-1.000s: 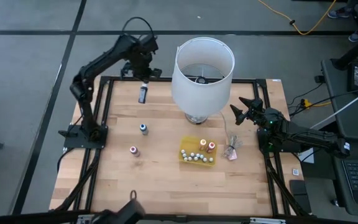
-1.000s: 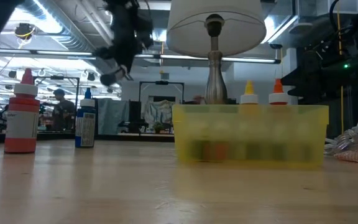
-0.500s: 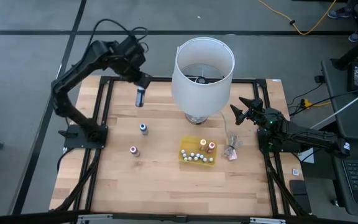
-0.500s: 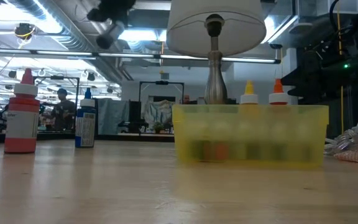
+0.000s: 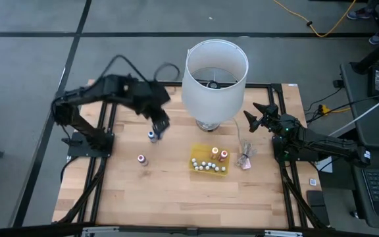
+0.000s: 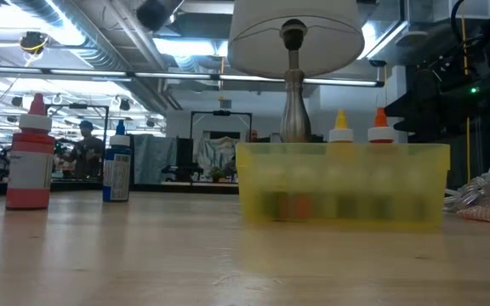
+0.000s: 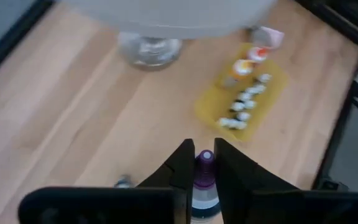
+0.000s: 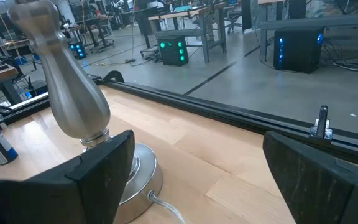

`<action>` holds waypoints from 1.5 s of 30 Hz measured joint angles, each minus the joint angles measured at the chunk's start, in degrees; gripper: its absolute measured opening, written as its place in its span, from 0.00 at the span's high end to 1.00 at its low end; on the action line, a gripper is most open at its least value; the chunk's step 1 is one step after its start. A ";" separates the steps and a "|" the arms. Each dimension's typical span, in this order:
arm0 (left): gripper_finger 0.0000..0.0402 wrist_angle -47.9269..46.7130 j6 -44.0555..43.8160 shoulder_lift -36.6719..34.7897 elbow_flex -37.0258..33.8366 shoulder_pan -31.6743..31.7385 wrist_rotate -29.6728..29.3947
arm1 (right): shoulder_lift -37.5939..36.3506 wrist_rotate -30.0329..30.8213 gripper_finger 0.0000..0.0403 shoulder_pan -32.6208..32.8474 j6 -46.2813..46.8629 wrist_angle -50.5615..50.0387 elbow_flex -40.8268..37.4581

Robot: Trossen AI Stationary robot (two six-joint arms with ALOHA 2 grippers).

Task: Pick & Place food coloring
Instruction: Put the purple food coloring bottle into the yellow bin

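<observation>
My left gripper [image 7: 205,163] is clamped on a purple-capped bottle [image 7: 204,180] of food coloring, the cap standing up between my two fingers [image 7: 180,167]. In the high view this gripper [image 5: 159,124] hangs over the table [image 5: 176,197], just beside the blue-capped bottle [image 5: 152,136] that stands on the wood. A red-capped bottle [image 5: 141,159] stands nearer the front edge, apart from the blue one. In the low view, the red one [image 6: 30,154] and the blue one [image 6: 117,165] both stand upright.

The yellow tray [image 5: 196,165] lies near the lamp [image 5: 214,78] base, holding a row of small whitish bottles [image 5: 207,167] plus an orange-capped bottle [image 5: 214,153] and a red-topped one [image 5: 223,155]. A crumpled clear wrapper [image 5: 245,157] lies just beside the tray.

My right gripper [image 5: 253,118] waits at the table's right edge, fingers [image 8: 98,171] spread wide and gripping nothing.
</observation>
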 joint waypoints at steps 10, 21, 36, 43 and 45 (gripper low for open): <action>0.91 13.62 3.00 8.49 -0.02 -13.39 -3.77 | 0.01 0.00 0.12 0.02 0.00 -0.01 -0.01; 0.91 30.15 5.81 18.65 -0.02 -19.31 -8.99 | 0.00 0.00 0.12 0.01 0.00 0.01 0.00; 0.91 41.70 10.74 25.67 -3.49 -18.12 -19.58 | 0.01 0.00 0.12 0.01 -0.01 -0.01 0.01; 0.91 48.47 10.68 25.65 -9.25 -17.11 -20.83 | -0.01 0.00 0.12 0.02 0.00 0.01 0.00; 0.91 50.55 10.88 25.61 -11.27 -16.68 -20.88 | -0.01 0.00 0.12 0.02 0.00 -0.01 0.00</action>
